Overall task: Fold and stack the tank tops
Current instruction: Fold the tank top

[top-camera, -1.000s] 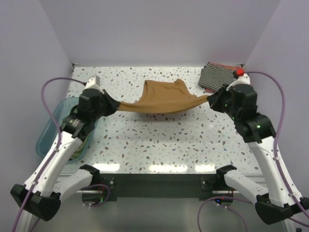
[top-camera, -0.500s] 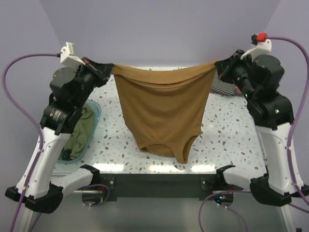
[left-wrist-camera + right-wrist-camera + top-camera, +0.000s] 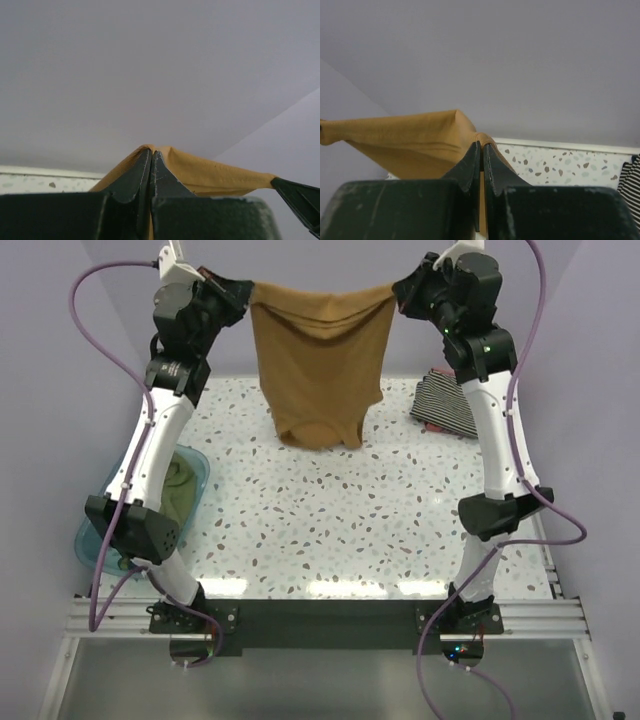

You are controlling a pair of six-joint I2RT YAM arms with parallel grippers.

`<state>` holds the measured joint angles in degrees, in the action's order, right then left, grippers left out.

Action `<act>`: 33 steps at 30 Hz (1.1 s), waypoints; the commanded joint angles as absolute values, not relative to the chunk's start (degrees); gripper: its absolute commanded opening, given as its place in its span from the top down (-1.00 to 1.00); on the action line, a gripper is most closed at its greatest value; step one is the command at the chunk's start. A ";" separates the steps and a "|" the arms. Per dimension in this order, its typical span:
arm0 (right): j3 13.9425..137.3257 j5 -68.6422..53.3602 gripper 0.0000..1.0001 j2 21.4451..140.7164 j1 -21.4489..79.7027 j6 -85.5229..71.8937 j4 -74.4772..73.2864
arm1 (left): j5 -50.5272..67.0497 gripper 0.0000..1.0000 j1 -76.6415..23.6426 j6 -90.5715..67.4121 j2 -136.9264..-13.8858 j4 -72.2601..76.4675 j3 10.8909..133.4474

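grip: you're pinching upper corners of tan tank top (image 3: 320, 360) with left gripper (image 3: 243, 295) and right gripper (image 3: 400, 292) | pose: it's hanging between them, long axis vertical; hem dangling over far part of table (image 3: 330, 530); both arms equally near

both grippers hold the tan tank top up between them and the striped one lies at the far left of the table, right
No: the striped tank top lies at the far right of the table, as the top external view shows. The rest holds: the left gripper and right gripper hold the tan tank top up between them.
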<state>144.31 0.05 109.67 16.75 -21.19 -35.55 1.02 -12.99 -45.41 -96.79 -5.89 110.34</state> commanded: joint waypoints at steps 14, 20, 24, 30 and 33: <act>93.83 -7.47 1.00 88.17 15.03 -22.67 -36.30 | 6.68 1.00 -11.34 -49.56 -68.04 4.32 60.01; 67.43 -2.91 1.00 87.97 15.03 -21.19 -39.45 | 11.24 1.00 -12.56 -53.61 -58.02 0.27 33.72; 58.73 -0.18 1.00 91.31 15.12 -20.74 -41.13 | 11.25 1.00 -17.38 -55.72 -55.11 -5.35 25.85; 54.94 4.83 1.00 92.37 15.03 -21.71 -46.83 | 10.98 1.00 -23.29 -60.19 -53.09 -16.16 22.94; 55.20 8.43 1.00 91.94 15.03 -22.50 -51.14 | 12.65 1.00 -23.29 -61.17 -51.60 -19.41 20.92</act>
